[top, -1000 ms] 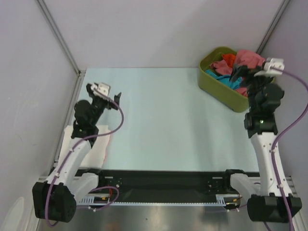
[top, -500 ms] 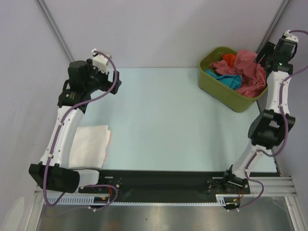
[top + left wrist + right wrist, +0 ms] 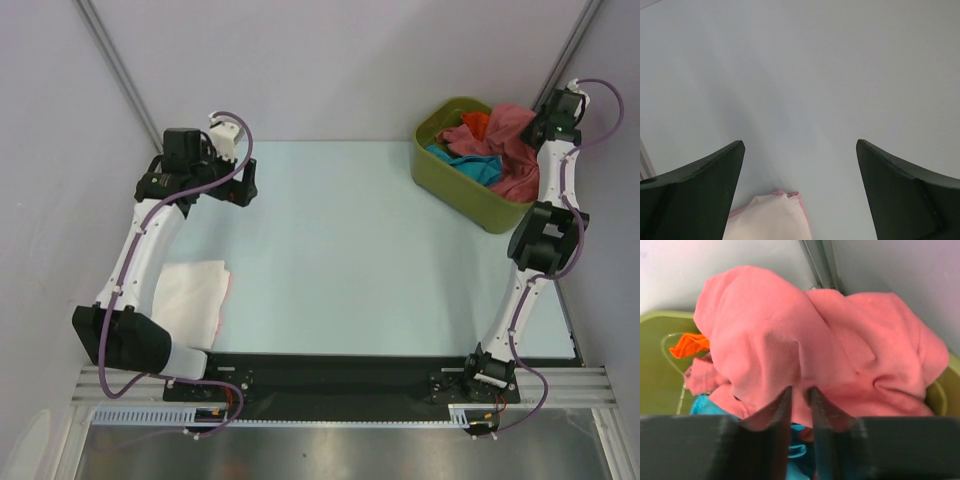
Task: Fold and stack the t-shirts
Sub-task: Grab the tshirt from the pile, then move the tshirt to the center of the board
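Tabletop [image 3: 330,230]: olive bin [image 3: 468,195] holds crumpled t-shirts [image 3: 470,165], salmon-red shirt [image 3: 805,340] uppermost.

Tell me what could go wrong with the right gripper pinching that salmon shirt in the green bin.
1. The right gripper pinches only a small fold of the salmon shirt, so the cloth may slip out on the lift.
2. That shirt lies over the teal shirt and next to the orange shirt; either could be dragged out with it.
3. The bunched shirt might catch on the bin rim and shift it.
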`<state>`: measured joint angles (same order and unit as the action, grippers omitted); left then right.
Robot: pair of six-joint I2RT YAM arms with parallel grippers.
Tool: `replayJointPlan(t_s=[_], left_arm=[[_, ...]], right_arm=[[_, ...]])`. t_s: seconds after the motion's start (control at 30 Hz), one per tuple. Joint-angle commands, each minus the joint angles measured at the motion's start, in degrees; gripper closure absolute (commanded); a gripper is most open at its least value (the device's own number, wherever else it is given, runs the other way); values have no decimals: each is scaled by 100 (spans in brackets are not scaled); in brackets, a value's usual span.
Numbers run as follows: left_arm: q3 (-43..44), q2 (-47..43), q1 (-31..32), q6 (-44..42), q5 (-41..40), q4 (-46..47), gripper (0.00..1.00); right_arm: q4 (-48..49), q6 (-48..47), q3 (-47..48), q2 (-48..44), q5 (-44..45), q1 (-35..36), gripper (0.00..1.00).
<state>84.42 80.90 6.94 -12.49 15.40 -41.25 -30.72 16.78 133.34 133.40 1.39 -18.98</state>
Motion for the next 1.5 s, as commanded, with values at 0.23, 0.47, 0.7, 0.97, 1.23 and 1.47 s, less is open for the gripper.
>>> replayJointPlan(t_s=[0.23,0.47,0.7,0.97,1.23,1.47], left_arm=[[259,-39,-17,-16,-2,12,0],[478,-136,-17,-104,-2,-5,0],[900,-92,-17,132,183,-75,0],[1357,-57,-61,133,-133,-208,0],[1735,101,-351,203,-494,-172,0],[1086,136,-378,-148,-618,-23,0]], right_arm=[[445,134,376,-261,-25,254,100],[531,-842,97,-2062,397,982,100],[1489,-1423,-247,-4144,-599,2071,100],[2252,-1081,-466,-5026,-2325,4094,100],[3028,386,-2415,-5299,-1880,4324,100],[3328,1039,-4096,-4369,-1729,4525,100]])
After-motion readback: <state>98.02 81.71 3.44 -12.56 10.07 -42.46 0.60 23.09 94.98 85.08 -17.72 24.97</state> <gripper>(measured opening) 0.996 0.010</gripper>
